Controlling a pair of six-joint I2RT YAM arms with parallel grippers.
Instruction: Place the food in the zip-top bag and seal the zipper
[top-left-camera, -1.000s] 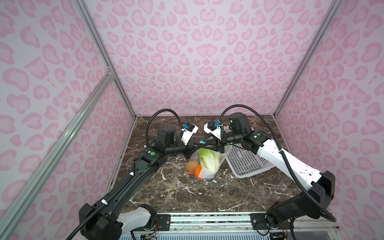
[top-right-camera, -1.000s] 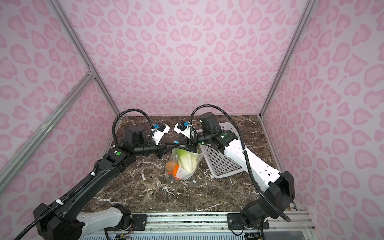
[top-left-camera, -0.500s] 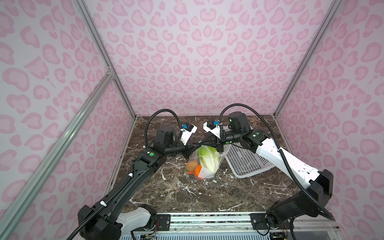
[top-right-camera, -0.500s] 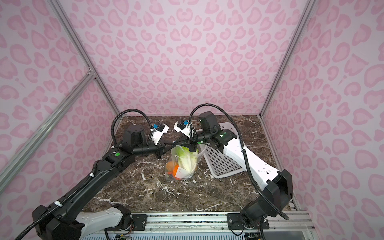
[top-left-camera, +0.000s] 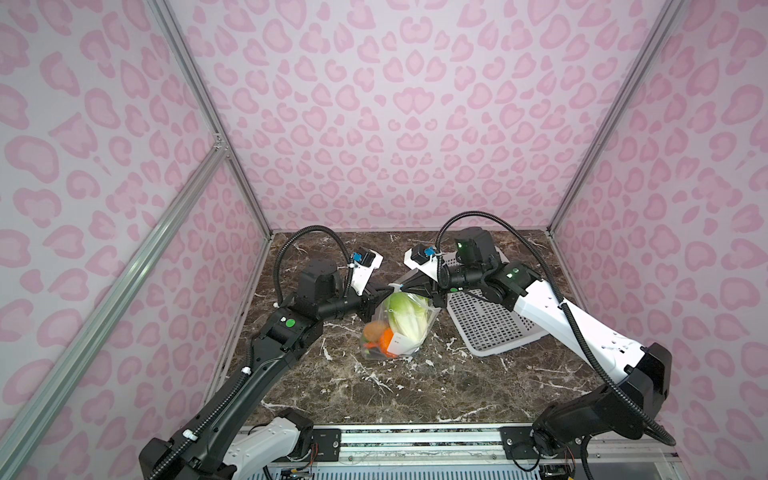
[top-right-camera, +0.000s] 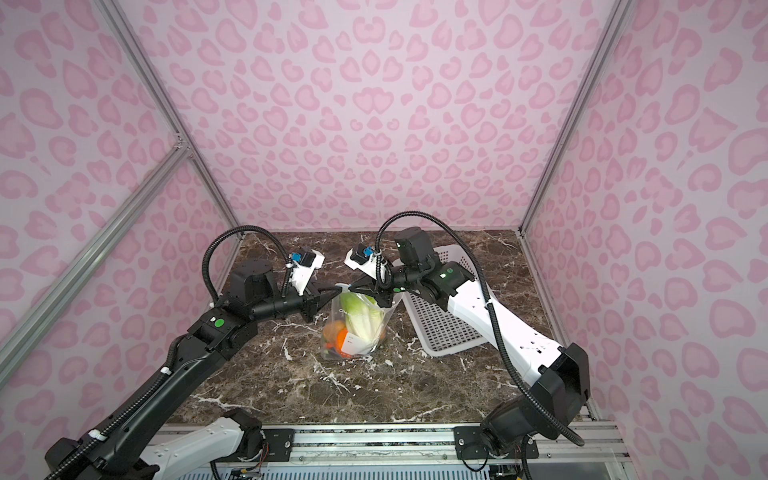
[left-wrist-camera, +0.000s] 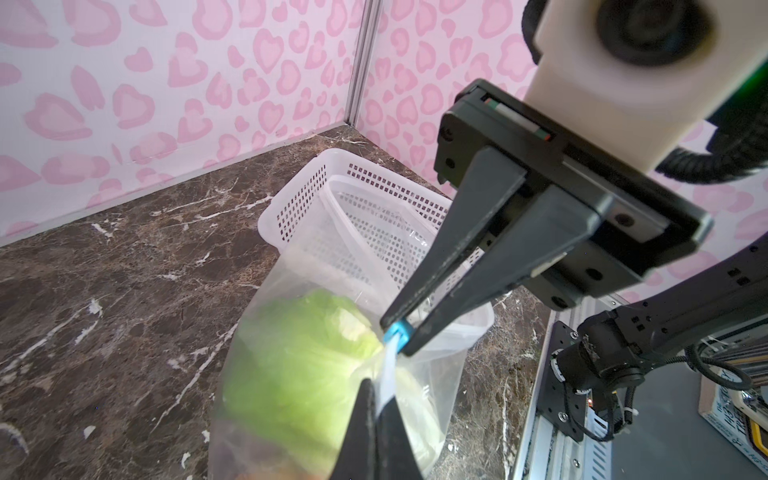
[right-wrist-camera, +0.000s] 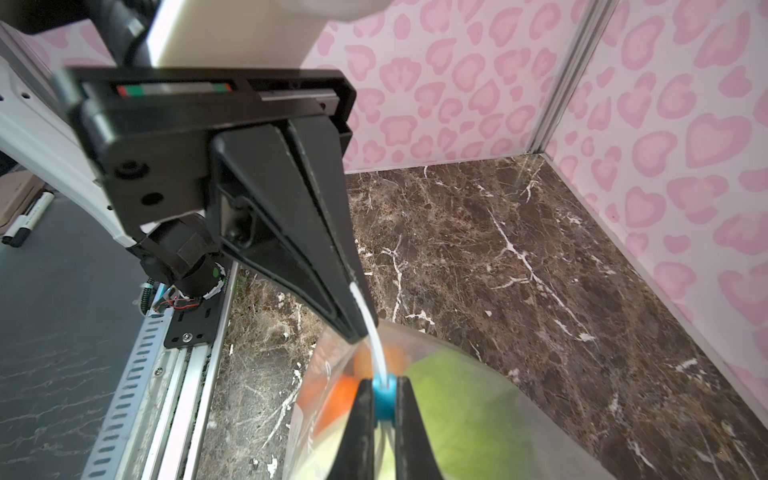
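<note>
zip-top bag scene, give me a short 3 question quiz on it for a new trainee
1. True or false: the right gripper is shut on the blue slider tab.
2. Where is the green cabbage? A in the white basket; B inside the zip-top bag; C loose on the table.
3. Fill in: the left gripper pinches the bag's ____.
Key: 1 true; 2 B; 3 zipper strip.

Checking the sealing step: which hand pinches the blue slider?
The right hand, shut on the blue slider; the left hand clamps only the pale zipper strip.
</note>
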